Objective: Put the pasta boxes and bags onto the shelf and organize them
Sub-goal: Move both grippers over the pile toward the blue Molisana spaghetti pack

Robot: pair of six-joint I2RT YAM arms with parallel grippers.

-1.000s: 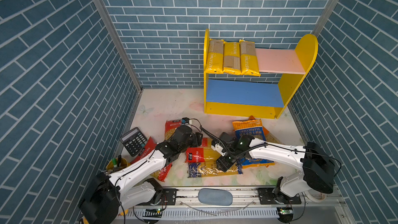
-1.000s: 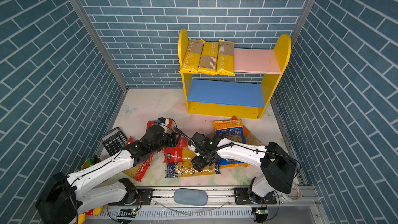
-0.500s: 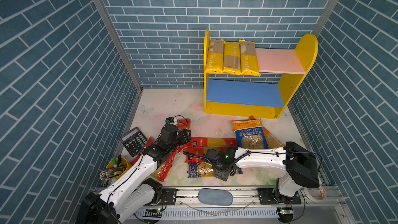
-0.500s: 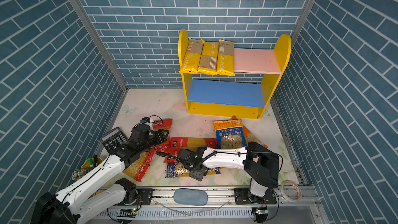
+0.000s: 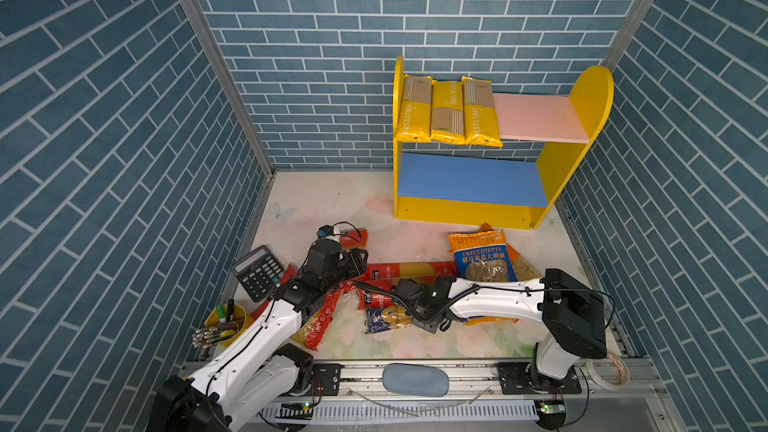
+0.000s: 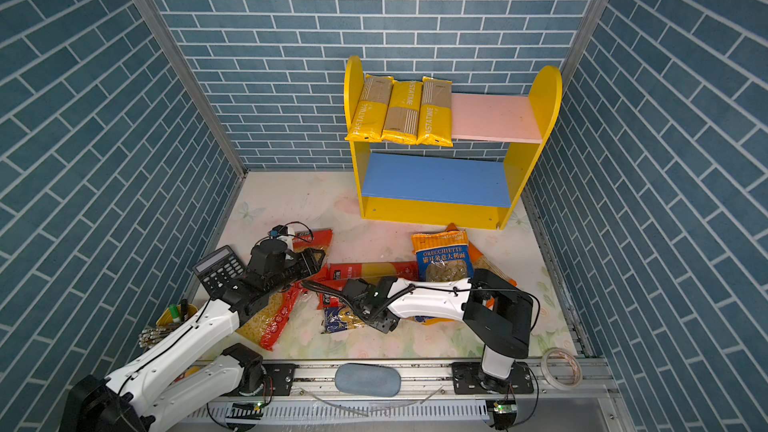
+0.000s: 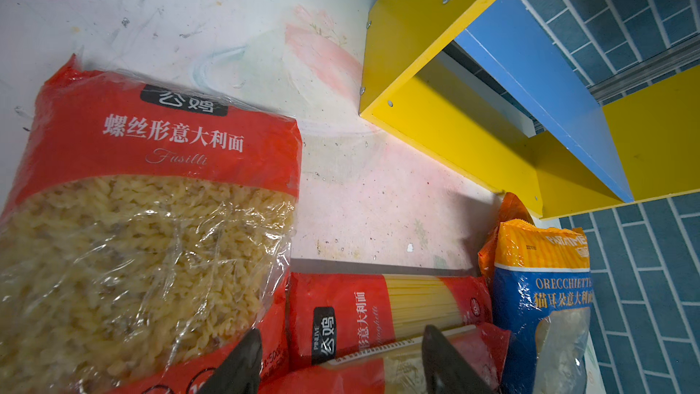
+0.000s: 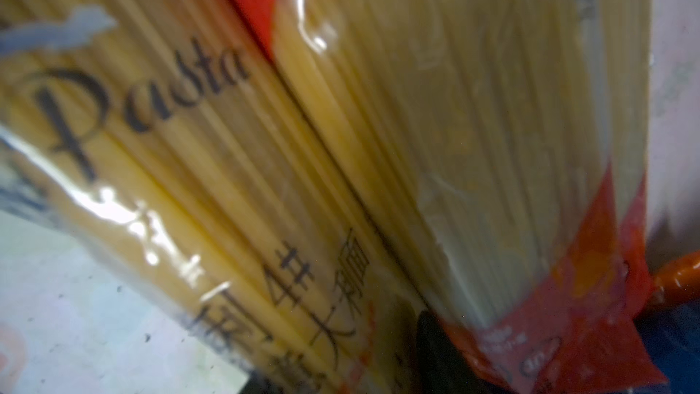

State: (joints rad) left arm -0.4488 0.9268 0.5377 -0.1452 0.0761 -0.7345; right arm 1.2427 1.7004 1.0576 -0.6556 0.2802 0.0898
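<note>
Three yellow PASTATIME packs (image 5: pixel 446 116) lie on the pink upper board of the shelf (image 5: pixel 469 209), whose blue board is bare. On the floor lie a red fusilli bag (image 7: pixel 151 183), two red spaghetti bags (image 7: pixel 378 305), a blue spaghetti bag (image 5: pixel 384 317) and a blue ORECCHIETTE bag (image 5: pixel 484 261) on an orange one. My left gripper (image 7: pixel 341 365) hangs open just over the red spaghetti bags and holds nothing. My right gripper (image 5: pixel 424 320) is low on the blue spaghetti bag (image 8: pixel 189 183). One finger (image 8: pixel 435 339) is wedged between that bag and a red one.
A black calculator (image 5: pixel 259 272) and a yellow pen cup (image 5: pixel 226 317) sit by the left wall. A tape roll (image 5: pixel 606 371) lies at the front right. Another red bag (image 5: pixel 320 322) lies under the left arm. Brick walls close three sides.
My left arm drew back leftward, uncovering a long red spaghetti bag. My right arm sank a little, and its jaws narrowed around the blue spaghetti bag.
</note>
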